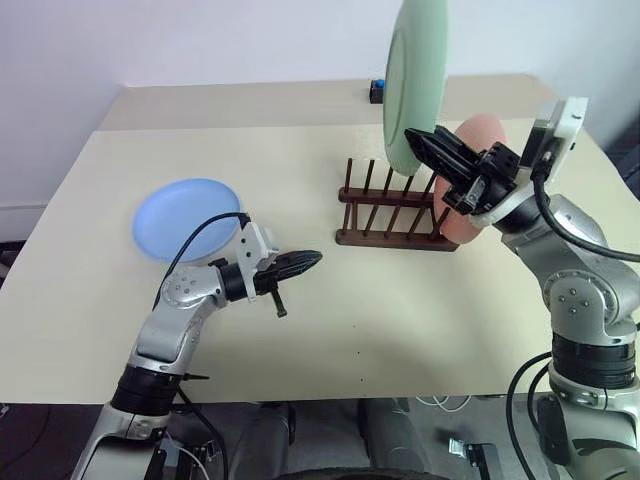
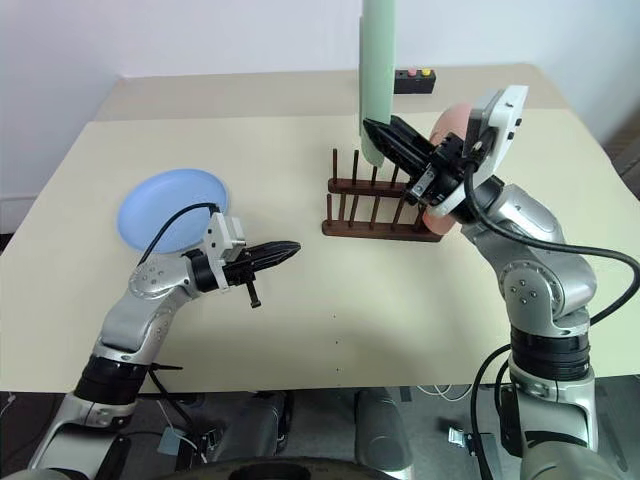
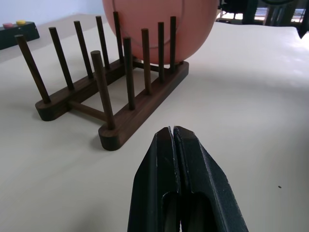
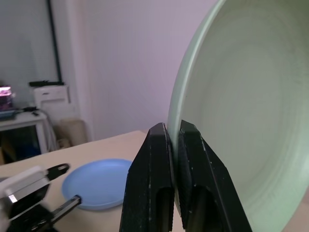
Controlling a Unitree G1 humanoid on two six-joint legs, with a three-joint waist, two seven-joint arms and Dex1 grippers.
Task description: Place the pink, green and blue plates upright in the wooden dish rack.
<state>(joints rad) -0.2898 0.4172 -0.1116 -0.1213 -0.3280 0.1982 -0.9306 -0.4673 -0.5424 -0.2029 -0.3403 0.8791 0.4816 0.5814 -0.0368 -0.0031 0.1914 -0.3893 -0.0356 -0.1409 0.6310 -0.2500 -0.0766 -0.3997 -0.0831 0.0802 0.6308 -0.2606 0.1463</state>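
My right gripper (image 2: 378, 133) pinches the lower rim of the green plate (image 2: 377, 70), which stands on edge above my fingers, over the wooden dish rack (image 2: 378, 206) just below them. The pink plate (image 3: 159, 29) already stands upright between the pegs at the rack's end nearest my right arm. My left gripper (image 1: 305, 262) is pressed together on nothing and hangs over the table (image 1: 420, 320), pointing at the rack ahead of it, while the blue plate (image 1: 185, 218) lies flat just behind my left wrist.
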